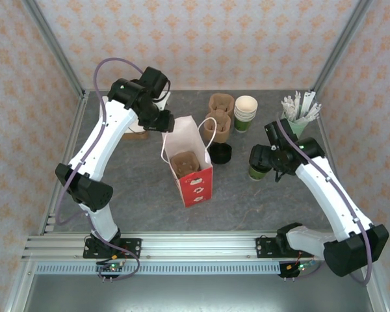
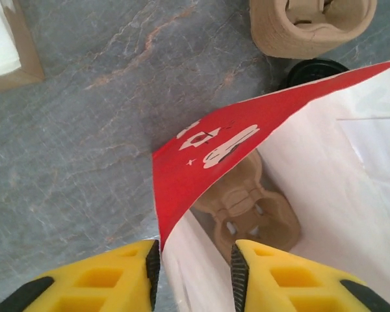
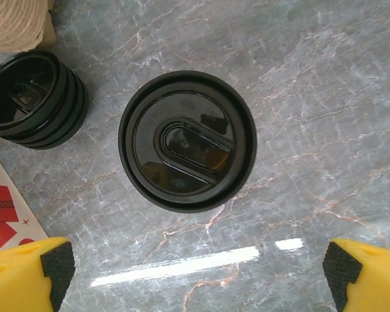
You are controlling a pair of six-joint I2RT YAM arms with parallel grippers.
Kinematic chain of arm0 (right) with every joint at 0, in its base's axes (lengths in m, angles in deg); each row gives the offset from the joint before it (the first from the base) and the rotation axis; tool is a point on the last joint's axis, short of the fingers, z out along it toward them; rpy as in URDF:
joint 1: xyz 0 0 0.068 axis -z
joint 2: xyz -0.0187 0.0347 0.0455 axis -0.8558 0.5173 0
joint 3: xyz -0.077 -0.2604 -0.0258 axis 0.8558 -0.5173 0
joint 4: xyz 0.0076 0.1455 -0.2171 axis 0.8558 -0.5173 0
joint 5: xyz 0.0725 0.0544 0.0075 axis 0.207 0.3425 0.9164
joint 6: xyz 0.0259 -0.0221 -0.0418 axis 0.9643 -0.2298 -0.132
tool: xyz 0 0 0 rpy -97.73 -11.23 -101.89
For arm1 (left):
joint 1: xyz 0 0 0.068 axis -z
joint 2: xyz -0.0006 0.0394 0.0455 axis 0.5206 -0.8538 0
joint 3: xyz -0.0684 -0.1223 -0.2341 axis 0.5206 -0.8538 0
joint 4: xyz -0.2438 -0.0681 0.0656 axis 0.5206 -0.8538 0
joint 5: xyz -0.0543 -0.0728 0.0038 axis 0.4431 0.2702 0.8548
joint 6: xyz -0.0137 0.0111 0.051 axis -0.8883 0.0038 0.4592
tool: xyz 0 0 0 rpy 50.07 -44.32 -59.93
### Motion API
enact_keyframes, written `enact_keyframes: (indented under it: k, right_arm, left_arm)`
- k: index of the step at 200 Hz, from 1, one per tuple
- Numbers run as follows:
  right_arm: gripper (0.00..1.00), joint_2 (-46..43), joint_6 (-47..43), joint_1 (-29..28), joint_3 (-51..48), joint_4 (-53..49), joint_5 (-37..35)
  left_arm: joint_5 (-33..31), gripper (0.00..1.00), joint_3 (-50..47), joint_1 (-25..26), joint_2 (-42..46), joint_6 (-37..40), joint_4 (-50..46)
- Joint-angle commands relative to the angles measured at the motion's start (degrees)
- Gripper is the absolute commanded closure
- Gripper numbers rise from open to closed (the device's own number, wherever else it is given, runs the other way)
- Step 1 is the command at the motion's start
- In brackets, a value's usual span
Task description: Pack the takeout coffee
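The left fingers (image 2: 97, 283) stand apart, gripping nothing. The upper edge of one wall of the paper bag (image 2: 201, 156) passes through the gap between them, close to the left pad. The bag is upright and open on the bench (image 1: 136, 188), red on its outer face and white inside. A brown pulp cup tray (image 2: 247, 208) lies at the bottom of the bag.

The right fingers (image 3: 26, 266) are spread wide and hold nothing. They hang above the takeout coffee (image 3: 187, 140) without touching it. In the right wrist view the round black lid of the cup sits between and just ahead of the two pads.

The takeout coffee (image 1: 257, 173) stands upright on the bench, outside the bag and to its right, apart from it. A stack of black lids (image 3: 32, 97) rests on the bench between the cup and the bag, near the cup but not touching it.

Farther back, a stack of pulp trays (image 1: 220, 120) stands behind the bag. A stack of lidless green cups (image 1: 245, 112) stands just beside those trays. A holder of white wrapped sticks (image 1: 299, 114) occupies the far right corner.
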Motion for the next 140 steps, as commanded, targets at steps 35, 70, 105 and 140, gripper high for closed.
enact_keyframes:
  k: [35, 70, 105, 140]
  right_arm:
    - [0.01, 4.94, 1.83, 0.72, -0.73, 4.58, 0.49]
    - [0.01, 8.87, 0.59, 1.63, 1.16, 3.97, 1.16]
    - [0.01, 12.91, -1.21, 2.7, 4.08, 1.07, 1.47]
    - [0.01, 15.65, -2.39, 3.25, 6.39, -0.51, 2.62]
  left_arm:
    - [-3.14, 0.1, 3.39, -1.17, 4.05, -0.04, 2.19]
    - [-5.43, 0.01, -1.53, -3.16, 11.61, -1.19, 7.81]
    - [-5.6, 0.0, -15.91, -5.34, 24.76, -5.57, 20.36]
    - [-6.3, 0.0, -23.04, -6.17, 32.06, -6.84, 22.58]
